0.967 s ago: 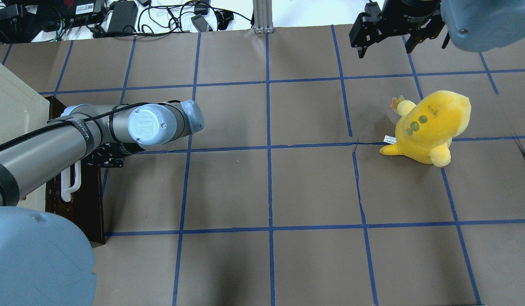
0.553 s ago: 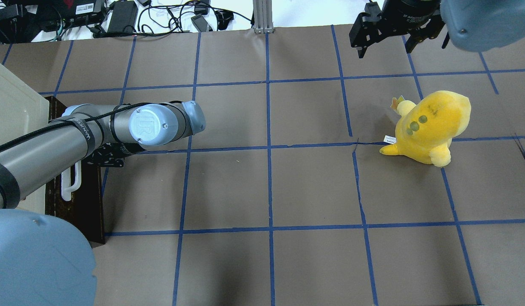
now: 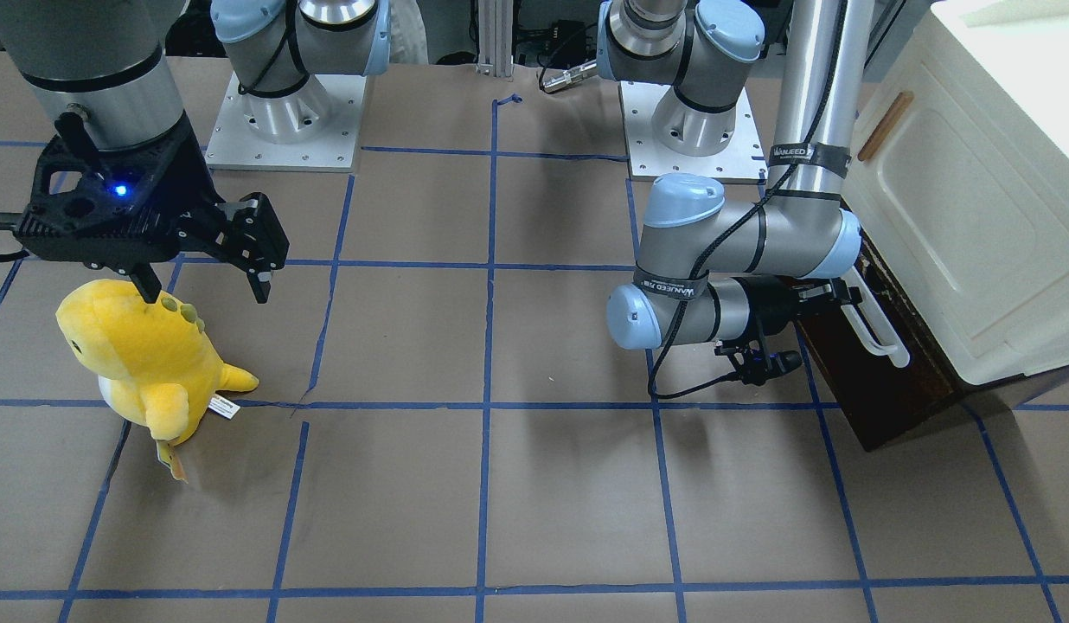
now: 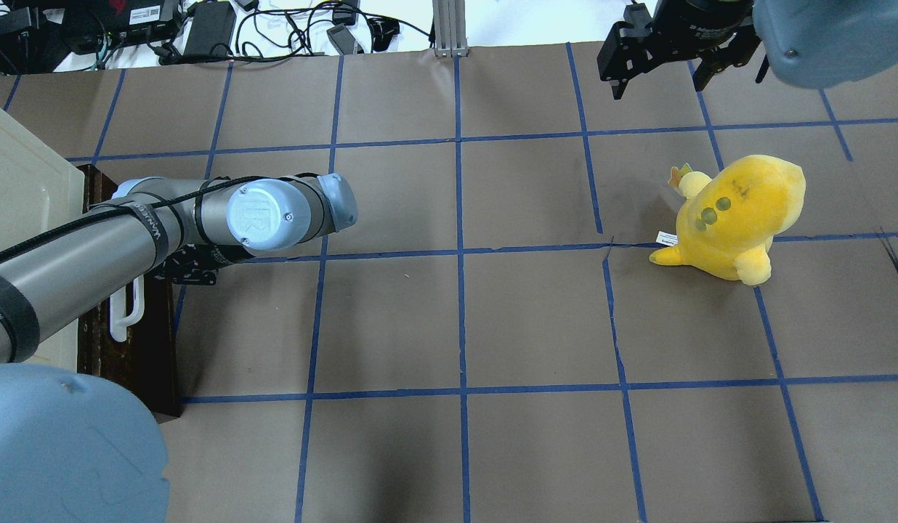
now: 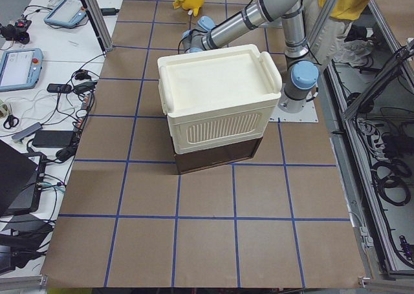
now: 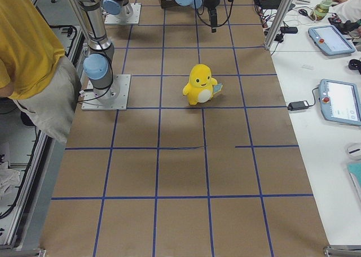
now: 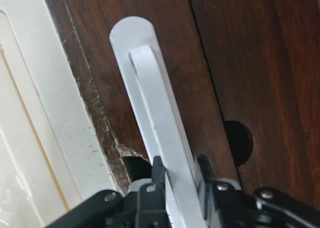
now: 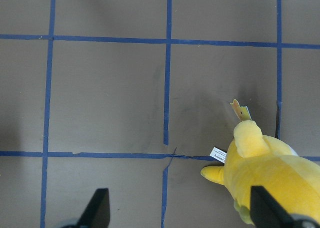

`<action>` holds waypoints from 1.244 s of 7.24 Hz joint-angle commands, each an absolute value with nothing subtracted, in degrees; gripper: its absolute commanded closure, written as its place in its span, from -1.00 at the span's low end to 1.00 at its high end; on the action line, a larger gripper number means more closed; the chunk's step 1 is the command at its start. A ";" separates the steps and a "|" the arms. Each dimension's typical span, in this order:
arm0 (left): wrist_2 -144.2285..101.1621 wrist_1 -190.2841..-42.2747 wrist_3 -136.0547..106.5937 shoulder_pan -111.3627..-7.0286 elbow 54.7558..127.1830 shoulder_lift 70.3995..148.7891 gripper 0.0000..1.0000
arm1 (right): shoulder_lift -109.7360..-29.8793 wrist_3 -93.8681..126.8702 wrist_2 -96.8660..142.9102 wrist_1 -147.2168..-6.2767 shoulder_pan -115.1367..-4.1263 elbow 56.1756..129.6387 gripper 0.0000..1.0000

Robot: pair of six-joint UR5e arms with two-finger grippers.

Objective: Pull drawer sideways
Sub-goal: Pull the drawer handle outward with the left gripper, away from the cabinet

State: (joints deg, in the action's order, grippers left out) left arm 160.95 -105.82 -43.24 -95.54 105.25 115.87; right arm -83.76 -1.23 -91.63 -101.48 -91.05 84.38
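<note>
Clearly the left pincer [image 7: 180, 165] is closed on the handle [image 7: 152, 112] of the drawer [image 3: 889, 398], which sits under the cabinet [image 3: 976, 216]; its inside is hidden. The right pincer [image 3: 204, 284] hangs open, empty.

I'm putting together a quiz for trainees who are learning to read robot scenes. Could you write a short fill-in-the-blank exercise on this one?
1. The left gripper is shut on the white ____ of the drawer.
2. The right gripper is ____ and holds nothing.
3. The plush toy standing on the table is ____ in colour.
Missing words: handle; open; yellow.
</note>
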 commanded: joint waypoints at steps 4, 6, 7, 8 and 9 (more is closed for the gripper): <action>160.93 -105.82 -43.24 -97.29 105.21 116.02 0.39 | -83.76 -1.23 -91.67 -101.51 -91.05 84.37 -1.00; 160.93 -105.82 -43.24 -97.82 105.12 116.19 0.39 | -83.76 -1.23 -91.67 -101.51 -91.05 84.37 -1.00; 160.93 -105.82 -43.24 -97.82 105.12 116.28 0.39 | -83.76 -1.23 -91.67 -101.43 -91.05 84.37 -1.00; 160.93 -105.82 -43.24 -98.00 105.12 116.28 0.39 | -83.76 -1.23 -91.67 -101.51 -91.05 84.37 -1.00; 160.93 -105.73 -43.24 -98.35 105.12 116.37 0.39 | -83.76 -1.23 -91.67 -101.51 -91.05 84.37 -1.00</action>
